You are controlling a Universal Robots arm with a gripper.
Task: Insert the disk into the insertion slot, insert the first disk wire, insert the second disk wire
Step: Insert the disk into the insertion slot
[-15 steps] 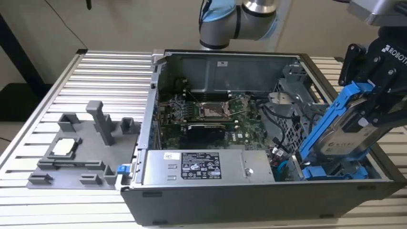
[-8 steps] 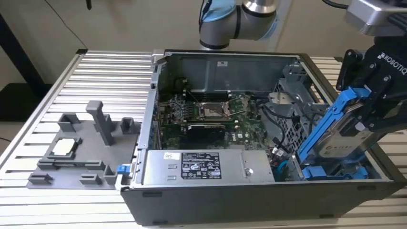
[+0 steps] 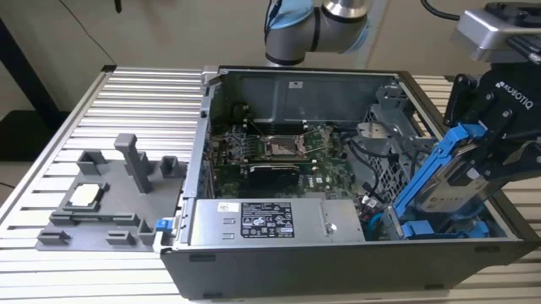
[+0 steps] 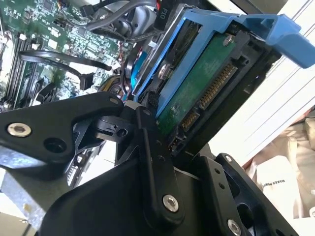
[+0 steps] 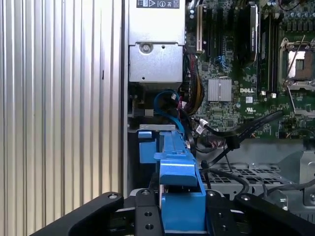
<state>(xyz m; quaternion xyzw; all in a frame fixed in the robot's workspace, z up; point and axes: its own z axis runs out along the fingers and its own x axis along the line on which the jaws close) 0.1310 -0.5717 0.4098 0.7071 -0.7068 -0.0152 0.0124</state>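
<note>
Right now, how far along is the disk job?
Nothing finished. The gripper holds the disk tilted, lower end at the slot, not seated. Both wire steps remain: the disk's connector is bare in the second wrist view.

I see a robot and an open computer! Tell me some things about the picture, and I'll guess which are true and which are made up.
1. The gripper is holding the disk in its blue frame. True.
2. The disk is lying flat. False: it is tilted, with one end high, over the end of the computer case at the exterior view's right.
3. The computer case is open and the green motherboard shows inside. True.
4. The grey power-supply box sits outside the case. False: it is inside the case, along its near wall in the exterior view.
</note>
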